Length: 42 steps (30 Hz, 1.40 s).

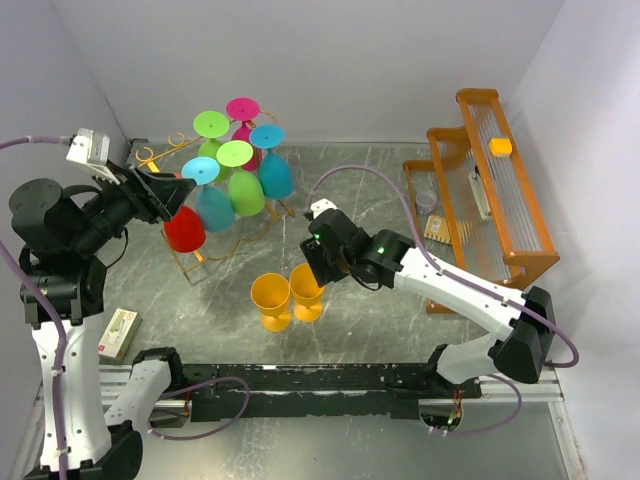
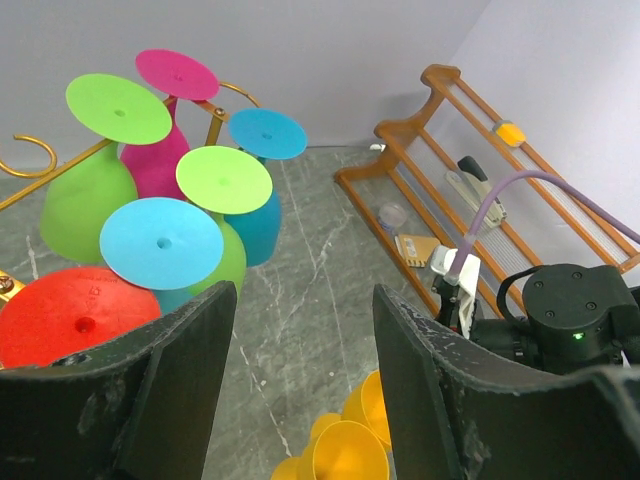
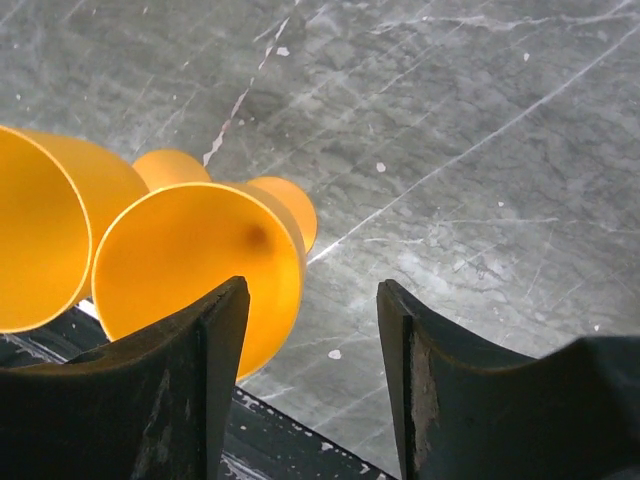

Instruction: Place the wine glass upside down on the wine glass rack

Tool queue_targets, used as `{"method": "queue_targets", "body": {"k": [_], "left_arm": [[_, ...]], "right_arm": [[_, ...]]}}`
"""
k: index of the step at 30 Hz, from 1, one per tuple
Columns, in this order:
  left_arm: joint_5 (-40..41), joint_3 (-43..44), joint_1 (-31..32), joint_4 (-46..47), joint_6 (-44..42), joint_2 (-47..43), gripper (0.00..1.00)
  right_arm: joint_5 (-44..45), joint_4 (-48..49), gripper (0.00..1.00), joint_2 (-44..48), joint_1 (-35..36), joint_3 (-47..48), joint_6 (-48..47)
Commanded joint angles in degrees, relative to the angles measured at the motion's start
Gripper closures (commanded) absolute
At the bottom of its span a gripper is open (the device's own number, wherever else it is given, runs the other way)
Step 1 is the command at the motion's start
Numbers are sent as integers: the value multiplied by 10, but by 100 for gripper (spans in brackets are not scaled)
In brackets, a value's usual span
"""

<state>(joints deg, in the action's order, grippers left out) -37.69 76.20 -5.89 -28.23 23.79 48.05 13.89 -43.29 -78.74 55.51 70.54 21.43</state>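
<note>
Two yellow wine glasses (image 1: 289, 297) stand upright side by side on the grey table; they also show in the right wrist view (image 3: 190, 270) and the left wrist view (image 2: 350, 445). The gold wire wine glass rack (image 1: 160, 157) at the back left holds several coloured glasses upside down, among them a red one (image 1: 185, 229) nearest my left gripper. My left gripper (image 1: 172, 197) is open and empty just left of the red glass (image 2: 70, 315). My right gripper (image 1: 318, 262) is open and empty, right beside the right yellow glass.
An orange-brown wooden slatted rack (image 1: 500, 190) with small items stands at the right. A small box (image 1: 119, 333) lies at the near left. A black rail (image 1: 300, 380) runs along the front edge.
</note>
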Motion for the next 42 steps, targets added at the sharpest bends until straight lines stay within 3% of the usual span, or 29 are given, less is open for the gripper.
{"method": "queue_targets", "body": {"k": [1,13,18,27,33,42], "left_arm": [[-21,-12,1,-1,8,-8,32],[-24,5,2,9,28,-21,31],[-38,10,2,17,44,-16,32],[-78,15,1,84,94,-14,27],[-129,-52,2,228,205,-30,28],[-184,-87,3,324,297,8,24]], "right_arm": [[-19,-6,47,11,10,-13,-20],[20,13,77,-41,19,5,-29],[56,14,99,-42,20,10,-31],[167,86,100,43,21,4,-38],[240,201,100,130,21,-18,-31],[270,382,100,239,21,-65,-12]]}}
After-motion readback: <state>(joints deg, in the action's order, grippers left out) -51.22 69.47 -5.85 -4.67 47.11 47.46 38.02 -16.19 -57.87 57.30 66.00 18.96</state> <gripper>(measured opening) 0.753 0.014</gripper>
